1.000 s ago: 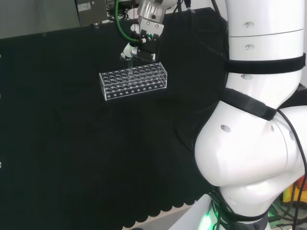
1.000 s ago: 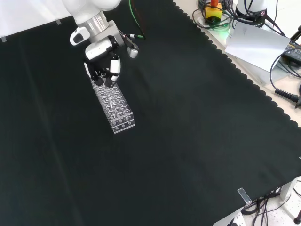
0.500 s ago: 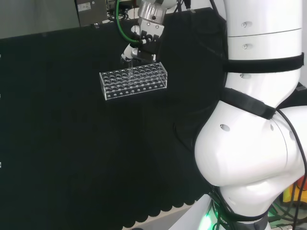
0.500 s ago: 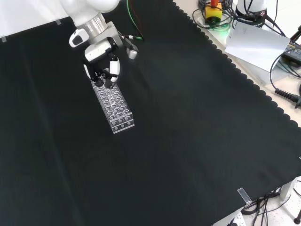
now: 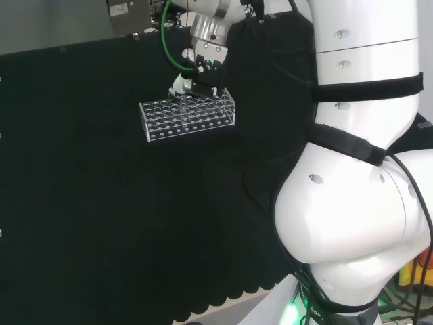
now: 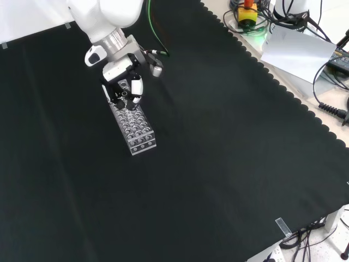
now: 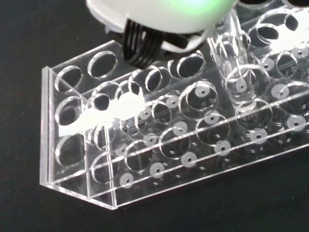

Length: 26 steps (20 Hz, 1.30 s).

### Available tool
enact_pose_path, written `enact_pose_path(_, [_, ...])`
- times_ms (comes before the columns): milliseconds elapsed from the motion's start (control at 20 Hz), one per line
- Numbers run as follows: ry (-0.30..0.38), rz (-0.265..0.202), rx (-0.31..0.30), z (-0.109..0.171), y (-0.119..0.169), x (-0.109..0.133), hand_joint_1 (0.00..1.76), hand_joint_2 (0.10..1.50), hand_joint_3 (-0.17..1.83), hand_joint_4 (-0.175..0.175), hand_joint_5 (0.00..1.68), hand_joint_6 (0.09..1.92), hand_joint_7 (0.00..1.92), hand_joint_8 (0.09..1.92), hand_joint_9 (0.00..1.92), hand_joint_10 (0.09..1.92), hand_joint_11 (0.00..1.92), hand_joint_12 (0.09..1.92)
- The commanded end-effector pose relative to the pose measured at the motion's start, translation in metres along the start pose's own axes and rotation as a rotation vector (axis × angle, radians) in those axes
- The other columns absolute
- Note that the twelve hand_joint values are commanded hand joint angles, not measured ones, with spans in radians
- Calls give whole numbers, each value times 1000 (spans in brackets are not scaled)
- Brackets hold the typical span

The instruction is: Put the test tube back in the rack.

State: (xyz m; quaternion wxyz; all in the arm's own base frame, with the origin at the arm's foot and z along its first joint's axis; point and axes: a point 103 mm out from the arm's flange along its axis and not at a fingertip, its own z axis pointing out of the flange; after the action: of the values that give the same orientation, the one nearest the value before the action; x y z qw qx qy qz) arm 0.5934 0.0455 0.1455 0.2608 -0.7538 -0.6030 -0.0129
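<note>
A: Start with the biggest thing; where is the rack standing?

B: The clear rack lies flat on the black cloth; in the front view the hand sits directly over the rack's far end, and the near end of the rack is free.

A: And the hand, what are its fingers doing?

B: They are curled down toward the rack's top plate; I judge they pinch the test tube, but the contact itself is hidden, so this is a reading and not a sure thing.

A: Where is the tube compared to the rack?

B: In the wrist view it stands almost upright inside the rack; its rounded bottom has passed through a hole of the top plate and is near the lower plates.

A: So how much is finished?

B: The tube is entered in a hole, I think; what is left is to lower it fully, let it go, and lift the hand away from the rack.
</note>
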Motion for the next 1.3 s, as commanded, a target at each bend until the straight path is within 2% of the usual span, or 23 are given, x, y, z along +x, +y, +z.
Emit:
enact_pose_path(50, [43,-16,45,2,0,-3,1228,640,631,-175,1373,464,1743,482,1626,518,1284,876])
enact_pose_path(100, [56,-30,65,1,0,-4,1225,640,639,-175,1362,487,1720,491,1609,536,1269,916])
enact_pose_path(150, [63,-40,85,0,0,-4,1216,671,601,-175,1325,538,1648,486,1534,548,1167,1031])
enact_pose_path(200, [69,-45,101,0,0,-3,1196,715,546,-136,1279,601,1539,516,1424,608,1033,1162])
enact_pose_path(350, [84,-40,120,-4,-2,-3,1111,577,733,-102,951,732,1028,771,1036,808,718,1387])
enact_pose_path(500, [89,-45,119,-7,-5,-2,1076,518,809,-84,798,795,781,902,853,878,609,1443])
enact_pose_path(850, [94,-59,94,-24,-19,1,1063,510,803,-61,740,793,675,920,757,887,543,1459])
enact_pose_path(1300, [90,-90,51,-82,-48,10,1052,516,785,-42,683,780,610,928,690,891,486,1473])
